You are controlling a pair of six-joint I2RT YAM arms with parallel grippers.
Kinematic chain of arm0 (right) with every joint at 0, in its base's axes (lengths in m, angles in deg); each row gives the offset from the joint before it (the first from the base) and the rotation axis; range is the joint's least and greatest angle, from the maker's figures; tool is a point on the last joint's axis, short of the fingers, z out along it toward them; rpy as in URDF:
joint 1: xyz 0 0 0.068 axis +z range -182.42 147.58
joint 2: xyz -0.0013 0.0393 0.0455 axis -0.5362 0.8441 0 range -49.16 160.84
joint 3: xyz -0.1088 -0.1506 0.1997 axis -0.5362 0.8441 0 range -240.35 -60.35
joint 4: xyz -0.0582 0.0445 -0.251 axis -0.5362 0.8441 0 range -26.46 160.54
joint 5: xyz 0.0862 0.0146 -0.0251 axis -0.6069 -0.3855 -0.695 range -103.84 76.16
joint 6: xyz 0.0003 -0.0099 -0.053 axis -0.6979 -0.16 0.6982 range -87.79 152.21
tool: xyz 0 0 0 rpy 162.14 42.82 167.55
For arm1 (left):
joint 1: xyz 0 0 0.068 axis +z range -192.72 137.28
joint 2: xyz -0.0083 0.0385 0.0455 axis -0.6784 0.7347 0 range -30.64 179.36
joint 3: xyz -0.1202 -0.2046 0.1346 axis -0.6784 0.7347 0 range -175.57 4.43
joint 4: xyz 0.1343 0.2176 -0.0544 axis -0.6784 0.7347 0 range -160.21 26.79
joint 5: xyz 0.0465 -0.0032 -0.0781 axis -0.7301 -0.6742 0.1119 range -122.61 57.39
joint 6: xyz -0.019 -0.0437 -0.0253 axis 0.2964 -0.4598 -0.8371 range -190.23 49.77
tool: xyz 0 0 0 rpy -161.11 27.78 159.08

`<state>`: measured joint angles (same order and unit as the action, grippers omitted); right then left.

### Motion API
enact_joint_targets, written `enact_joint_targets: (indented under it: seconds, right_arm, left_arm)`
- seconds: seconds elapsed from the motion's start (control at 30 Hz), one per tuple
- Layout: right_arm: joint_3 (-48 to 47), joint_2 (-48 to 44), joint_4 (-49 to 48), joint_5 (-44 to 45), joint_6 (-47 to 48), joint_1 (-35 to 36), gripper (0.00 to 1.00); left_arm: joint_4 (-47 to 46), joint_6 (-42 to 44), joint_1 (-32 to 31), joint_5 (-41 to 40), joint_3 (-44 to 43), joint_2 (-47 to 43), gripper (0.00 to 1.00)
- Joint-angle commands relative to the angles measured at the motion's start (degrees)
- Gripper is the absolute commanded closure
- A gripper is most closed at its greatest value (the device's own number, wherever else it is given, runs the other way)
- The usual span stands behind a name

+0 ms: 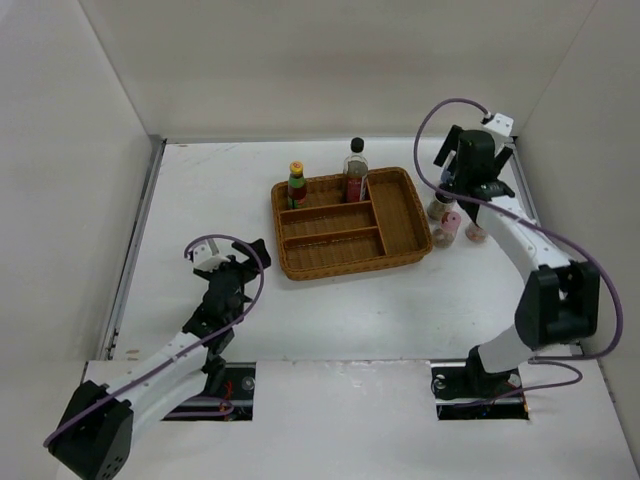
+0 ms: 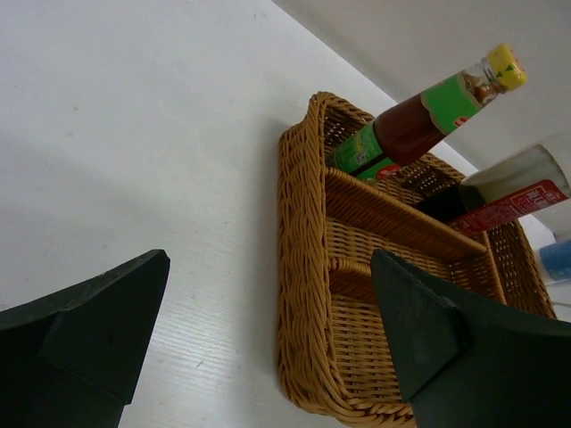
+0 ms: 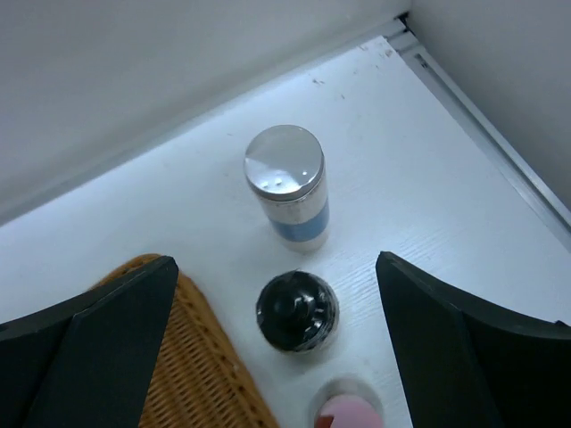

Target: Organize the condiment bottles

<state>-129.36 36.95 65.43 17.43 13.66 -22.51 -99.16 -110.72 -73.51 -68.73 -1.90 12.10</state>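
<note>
shows a rectangular, tightly woven brown wicker tray (image 1: 345,268) with rounded corners and inner dividers, on a matte white table (image 1: 200,200). finds two slender bottles upright along its far side: a red sauce bottle (image 1: 297,186) with green label and yellow cap in the far-left compartment, a clear glass bottle (image 1: 355,170) with black cap further right. puts four more outside, by the tray's right rim: a cylindrical white-and-blue shaker (image 3: 287,183) with a shiny, pin-holed metal lid, a glossy dark-capped jar (image 3: 297,310), a pink-capped jar (image 3: 348,415), another jar to its right. catches the right gripper (image 3: 275,263) above them, black jaws spread wide, gripping nothing; the left gripper (image 2: 268,259) likewise splayed and empty, off the tray's near-left corner.
</note>
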Motion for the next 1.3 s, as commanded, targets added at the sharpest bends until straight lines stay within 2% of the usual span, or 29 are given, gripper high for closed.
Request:
enact_joint_targets:
  seconds: [0.0,0.13,0.3,0.97,1.17,1.27]
  right_arm:
    - [-9.45,5.98,6.18,-4.44,1.76,-2.13,0.00]
    - [-17.11,13.37,9.79,-7.10,2.11,-4.15,0.00]
    - [-20.98,19.18,11.02,-7.09,2.73,-5.74,0.00]
    - [-28.63,29.91,10.42,-10.79,5.62,-9.26,0.00]
    - [-27.59,29.65,6.64,-10.18,5.80,-9.08,0.25]
    - [-23.99,25.97,-0.28,-8.95,7.29,-8.82,0.33]
  left_arm:
    - [-3.92,-1.26,0.16,2.02,0.00,2.42,0.00]
    - [-5.94,-1.52,-0.11,2.02,0.00,5.68,0.00]
    - [-6.56,-1.61,-0.19,2.46,-0.18,7.18,0.00]
    - [-7.09,-1.35,0.77,2.11,-0.09,7.79,0.00]
    - [-7.17,-1.26,0.86,2.46,-0.70,9.12,0.00]
    - [-7.17,-1.17,0.77,2.10,-0.62,8.94,0.00]
